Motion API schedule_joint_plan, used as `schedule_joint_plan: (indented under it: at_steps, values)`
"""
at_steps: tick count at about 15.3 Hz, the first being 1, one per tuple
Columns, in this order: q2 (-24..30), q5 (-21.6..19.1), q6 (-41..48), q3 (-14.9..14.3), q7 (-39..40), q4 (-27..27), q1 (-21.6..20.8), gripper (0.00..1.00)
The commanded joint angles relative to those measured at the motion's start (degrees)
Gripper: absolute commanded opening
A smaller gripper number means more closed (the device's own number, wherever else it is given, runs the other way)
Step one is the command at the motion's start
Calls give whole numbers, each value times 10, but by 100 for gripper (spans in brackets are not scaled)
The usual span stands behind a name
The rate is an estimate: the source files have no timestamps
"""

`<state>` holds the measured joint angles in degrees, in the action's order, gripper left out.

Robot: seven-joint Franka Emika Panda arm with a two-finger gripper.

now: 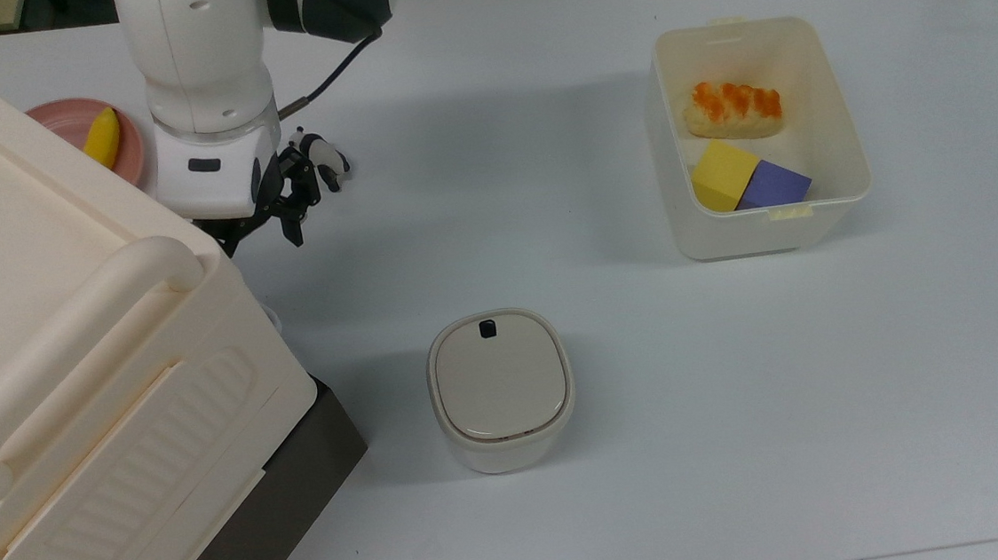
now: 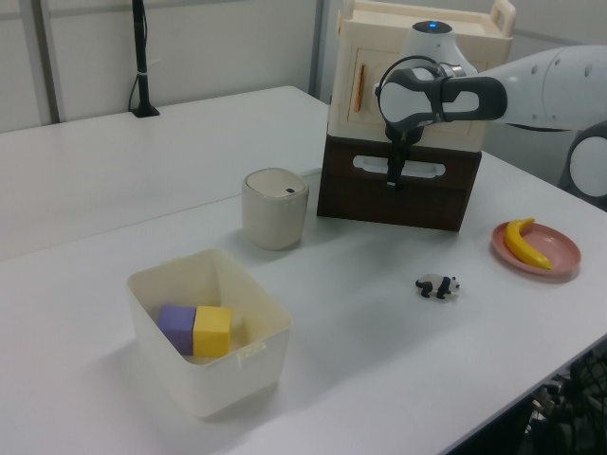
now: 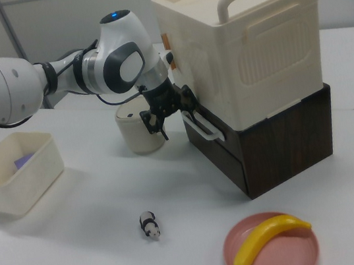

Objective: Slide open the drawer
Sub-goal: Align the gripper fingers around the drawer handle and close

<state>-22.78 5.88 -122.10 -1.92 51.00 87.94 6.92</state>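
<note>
Our gripper, fingers spread w/ nothing held, hangs mid-frame in the right view just left of the drawer handle, which runs crosswise.

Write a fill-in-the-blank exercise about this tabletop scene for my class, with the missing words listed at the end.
1. The banana lies on a pink ____.
2. Next to the yellow block in the open bin sits a ____ block.
3. The end effector is beside the white loop ____ of the drawer.
4. The small toy on the table is a ____.

Missing words: plate; purple; handle; panda
</note>
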Motion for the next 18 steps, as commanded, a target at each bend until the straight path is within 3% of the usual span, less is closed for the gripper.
schedule_joint_plan:
  at_steps: [1, 7, 18]
  values:
    - [-5, 12, -8, 2, 5, -5, 1, 89]
    - [-6, 10, -8, 2, 2, -17, 2, 85]
    - [-13, 10, -11, 2, 9, -21, 5, 68]
